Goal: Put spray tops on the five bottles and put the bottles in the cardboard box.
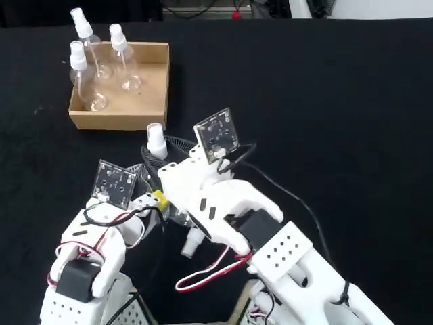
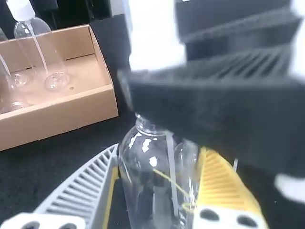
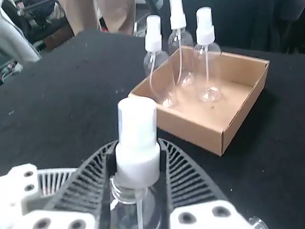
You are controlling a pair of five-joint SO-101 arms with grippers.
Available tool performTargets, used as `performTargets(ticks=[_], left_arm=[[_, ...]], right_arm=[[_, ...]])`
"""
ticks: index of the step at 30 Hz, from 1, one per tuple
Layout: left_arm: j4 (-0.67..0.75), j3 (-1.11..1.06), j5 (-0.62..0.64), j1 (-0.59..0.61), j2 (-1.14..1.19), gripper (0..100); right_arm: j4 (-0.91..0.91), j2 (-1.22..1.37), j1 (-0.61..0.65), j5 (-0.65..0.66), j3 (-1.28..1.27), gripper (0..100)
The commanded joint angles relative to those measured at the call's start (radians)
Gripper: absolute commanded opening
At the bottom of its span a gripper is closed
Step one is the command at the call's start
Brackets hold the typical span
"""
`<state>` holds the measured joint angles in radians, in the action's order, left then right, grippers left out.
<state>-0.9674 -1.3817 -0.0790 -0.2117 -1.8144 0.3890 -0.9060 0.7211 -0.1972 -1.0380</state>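
Closest to me, in the left wrist view, the left gripper (image 2: 159, 191) is clamped on the clear body of a bottle (image 2: 143, 157). Its grey finger presses one side of the plastic and its yellow finger presses the other. The bottle stands upright between them, and a thin dip tube (image 2: 170, 167) runs down inside it.

From the right wrist view, I see the right gripper (image 3: 138, 160) closed around the white spray top (image 3: 137, 126) that sits on this same bottle's neck. One black ribbed finger touches each side of the top's collar. A little of the threaded neck shows beneath the collar, and I cannot tell whether the top is screwed fully down.

From the high view, both arms come in from the near edge of the black table (image 1: 325, 101), the left arm on the left and the right arm beside it. Their grippers meet at the held bottle. That bottle is outside the cardboard box (image 1: 118, 122), just beside the box's near wall and close to its right-hand corner as the high camera sees it.

Inside the box stand three other bottles (image 1: 125, 68), all upright, each wearing a white spray top. They are grouped toward the left half of the box, close to one another.
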Motion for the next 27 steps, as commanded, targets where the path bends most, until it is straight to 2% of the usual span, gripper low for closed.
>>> performTargets(ticks=[1,10,16,27], left_arm=[[-0.009,0.071,0.002,-0.016,-0.009,18],[-0.009,0.051,0.006,-0.058,-0.009,18],[-0.003,0.053,0.008,-0.053,-0.009,18],[-0.003,0.051,0.009,-0.042,-0.009,18]], right_arm=[[-0.018,-0.012,0.008,0.009,0.024,2.1],[0.110,-0.013,0.008,0.003,0.015,2.1],[0.049,-0.004,0.009,0.003,-0.048,2.1],[0.052,-0.010,0.005,0.003,-0.033,1.8]])
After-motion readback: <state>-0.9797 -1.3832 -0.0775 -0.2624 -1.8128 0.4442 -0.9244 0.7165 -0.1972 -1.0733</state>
